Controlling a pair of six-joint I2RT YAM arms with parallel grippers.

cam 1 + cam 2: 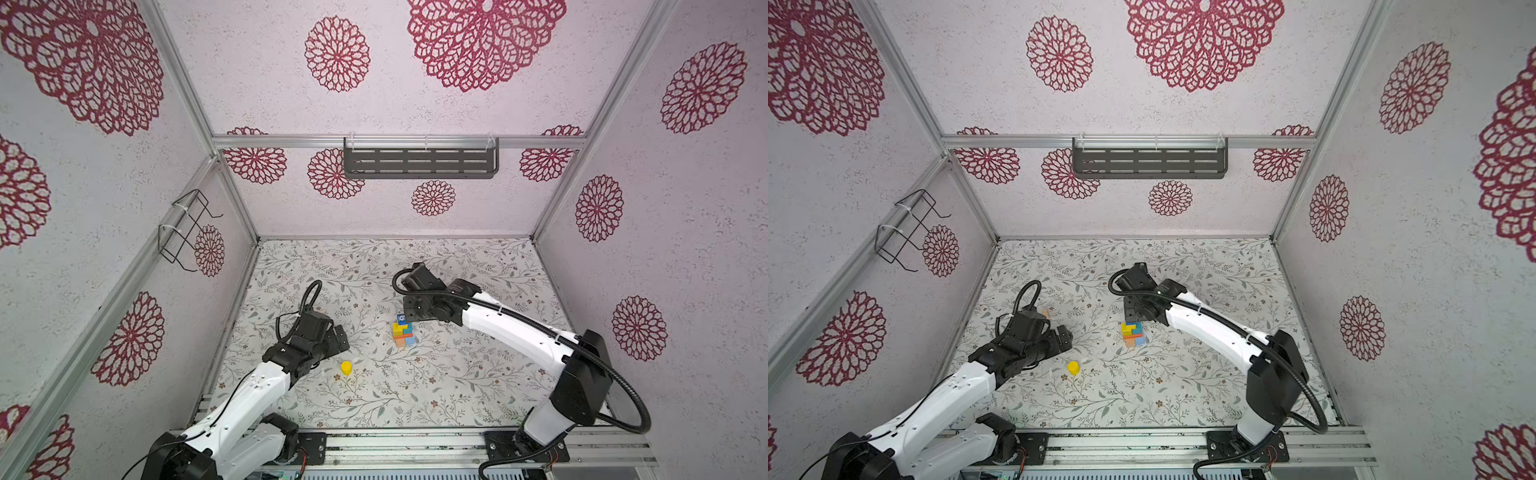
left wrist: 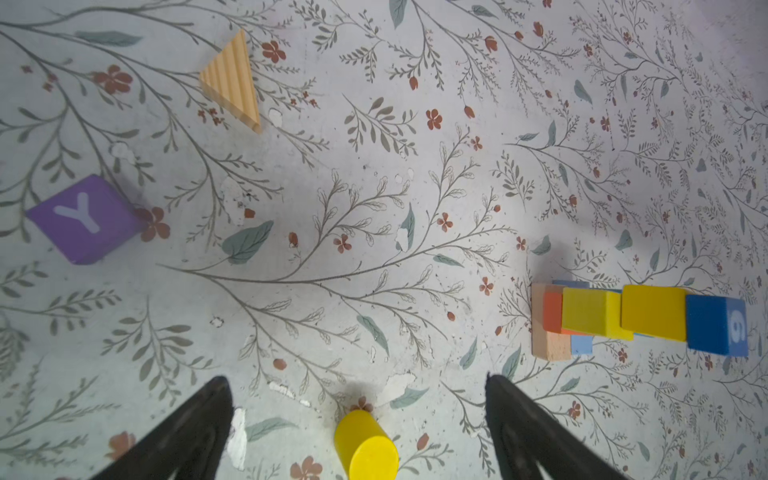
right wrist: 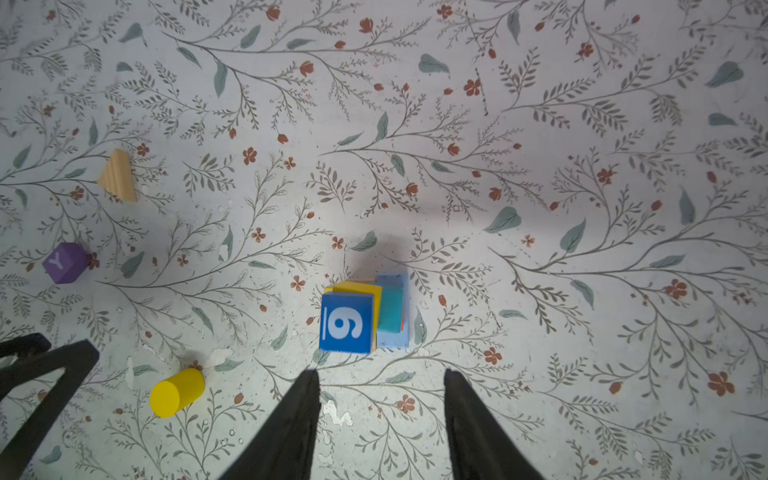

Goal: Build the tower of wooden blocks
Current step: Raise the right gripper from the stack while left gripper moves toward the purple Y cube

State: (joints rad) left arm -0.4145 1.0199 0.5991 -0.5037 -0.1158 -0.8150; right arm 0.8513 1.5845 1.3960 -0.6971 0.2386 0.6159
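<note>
- Left end effector [image 2: 355, 378] spread wide, empty, near the yellow cylinder [image 2: 365, 444].
- Right end effector [image 3: 381, 372] parted, empty, by the wood block tower [image 3: 361, 318] mid-desk [image 1: 457, 374].

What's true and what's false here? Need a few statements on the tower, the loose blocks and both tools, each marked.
1. The blue 6 block sits on top of the wood block tower. True.
2. The yellow cylinder is stacked on the tower. False: it is on the table, apart from the tower, on the left tool's side.
3. The right tool is shut on a block. False: its jaws stand apart with nothing between them.
4. The left tool is open and empty. True.
5. The purple Y block is part of the tower. False: it lies loose on the table, well away from it.
</note>
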